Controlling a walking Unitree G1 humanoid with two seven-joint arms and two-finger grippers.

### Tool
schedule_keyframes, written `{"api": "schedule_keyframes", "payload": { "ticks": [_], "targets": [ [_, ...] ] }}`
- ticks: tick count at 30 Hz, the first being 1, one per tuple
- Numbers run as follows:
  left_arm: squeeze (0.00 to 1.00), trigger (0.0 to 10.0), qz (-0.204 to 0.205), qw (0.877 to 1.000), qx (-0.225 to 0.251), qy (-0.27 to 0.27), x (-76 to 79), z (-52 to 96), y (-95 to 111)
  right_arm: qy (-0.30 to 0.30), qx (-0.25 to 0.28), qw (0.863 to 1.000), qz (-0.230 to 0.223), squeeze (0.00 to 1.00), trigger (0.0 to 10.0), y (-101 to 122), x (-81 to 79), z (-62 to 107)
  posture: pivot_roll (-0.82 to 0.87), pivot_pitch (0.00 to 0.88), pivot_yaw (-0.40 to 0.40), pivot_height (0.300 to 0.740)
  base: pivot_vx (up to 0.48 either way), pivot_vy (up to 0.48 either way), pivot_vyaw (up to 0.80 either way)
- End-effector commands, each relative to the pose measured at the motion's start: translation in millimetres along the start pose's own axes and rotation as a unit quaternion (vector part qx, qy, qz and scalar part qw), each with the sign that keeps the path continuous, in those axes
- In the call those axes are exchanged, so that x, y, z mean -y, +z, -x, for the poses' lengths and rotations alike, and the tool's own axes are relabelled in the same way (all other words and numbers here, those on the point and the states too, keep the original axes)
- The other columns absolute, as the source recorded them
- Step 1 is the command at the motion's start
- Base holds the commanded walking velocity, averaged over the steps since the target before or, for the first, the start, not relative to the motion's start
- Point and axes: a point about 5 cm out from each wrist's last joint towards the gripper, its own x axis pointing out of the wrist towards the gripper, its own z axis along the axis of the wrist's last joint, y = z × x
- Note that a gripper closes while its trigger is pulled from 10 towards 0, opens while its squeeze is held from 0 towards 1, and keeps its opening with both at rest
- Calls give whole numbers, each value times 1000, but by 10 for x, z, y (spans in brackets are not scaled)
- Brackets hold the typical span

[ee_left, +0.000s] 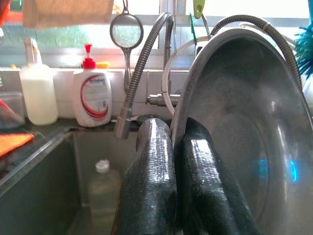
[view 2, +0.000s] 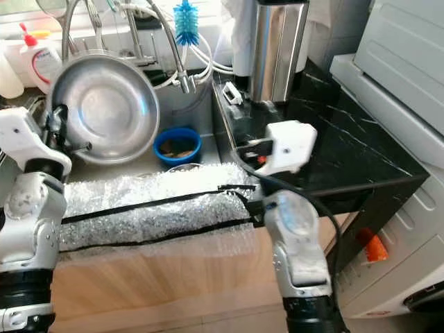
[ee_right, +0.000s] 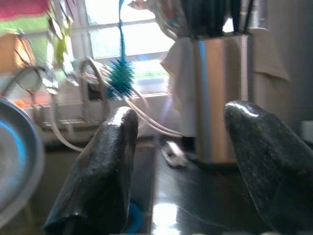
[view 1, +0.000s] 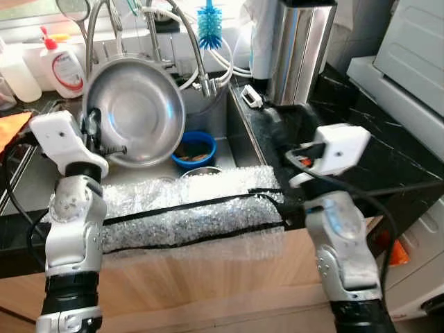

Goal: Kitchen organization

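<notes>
Left end effector (ee_left: 178,196) pinches steel bowl (view 1: 135,111) at its left rim (light, rigid, likely slippery); right end effector (ee_right: 190,171) spread, idle.

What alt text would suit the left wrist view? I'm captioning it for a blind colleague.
The left gripper is clamped on the rim of a large steel bowl, held tilted on edge over the sink. Behind it, on the counter, stand a pump soap bottle and a pale jug, beside a flexible faucet hose.

Soap bottle (view 1: 66,68) on counter; blue brush (view 1: 209,26) by faucet; washing machine (view 1: 409,55) beside counter.
</notes>
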Motion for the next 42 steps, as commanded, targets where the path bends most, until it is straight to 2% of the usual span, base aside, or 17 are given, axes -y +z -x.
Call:
{"api": "schedule_keyframes", "payload": {
  "ticks": [1,9,12,19,27,32,42],
  "targets": [
    [0,10000,-33,999,15,-2,-17,-4,8,2,7,1000,14,0,10000,45,-5,61,-86,7,54,740,0,0,0],
    [0,10000,-65,998,-11,2,-26,-11,-133,-8,-20,1000,22,0,10000,-44,14,214,-99,16,51,740,0,0,0],
    [0,10000,-77,996,-36,-2,12,-46,-251,-13,-23,999,22,0,10000,-55,9,226,-100,19,51,740,0,0,0],
    [0,10000,-74,996,-56,-16,105,-115,-325,-11,-24,999,18,0,10000,-57,-30,226,-108,20,56,740,0,0,0],
    [0,10000,-98,991,-86,-27,96,-113,-445,-12,-28,999,13,0,10000,-71,-53,232,-108,27,52,740,0,0,0],
    [0,10000,-109,987,-115,-33,61,-55,-550,-6,-24,1000,8,0,10000,-51,-88,205,-109,55,53,740,0,0,0],
    [0,10000,-120,978,-158,-66,97,37,-704,-7,-30,1000,1,0,10000,-64,-141,216,-107,67,64,740,0,0,0]
  ]
}}
